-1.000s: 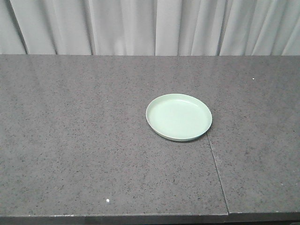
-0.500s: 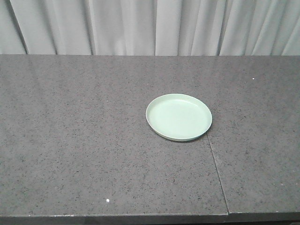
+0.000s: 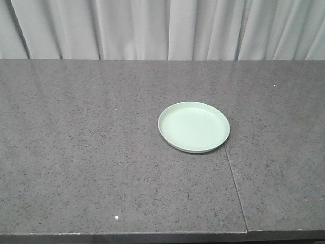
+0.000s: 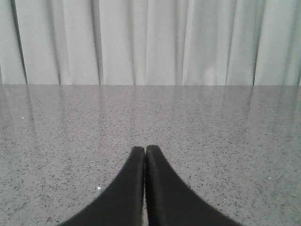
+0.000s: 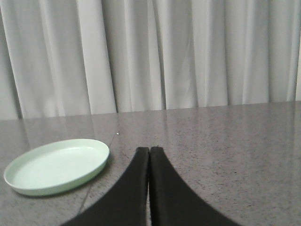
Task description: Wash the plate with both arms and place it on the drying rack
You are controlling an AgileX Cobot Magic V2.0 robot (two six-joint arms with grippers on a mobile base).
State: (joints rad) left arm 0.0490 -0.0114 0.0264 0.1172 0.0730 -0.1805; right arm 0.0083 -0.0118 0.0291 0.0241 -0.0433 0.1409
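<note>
Both pincers rest low over the speckled grey countertop (image 4: 211, 141), each with its tips pressed together on nothing, which reads as a waiting pose before any reach. The left pincer (image 4: 145, 149) has only stone ahead of its tips; the plate does not show in its view. The right pincer (image 5: 149, 150) has the plate (image 5: 56, 165) ahead and off to its left, apart from the tips, lying flat with its rim up, so this arm looks better placed to start the pickup. Nothing stands between its tips and the plate. A thin seam (image 3: 234, 183) in the stone runs from the plate's near edge toward the front. Farther off, behind the stone, hangs a pale pleated curtain (image 3: 152, 30). No drying rack shows in any view, so washing seems not yet begun.
</note>
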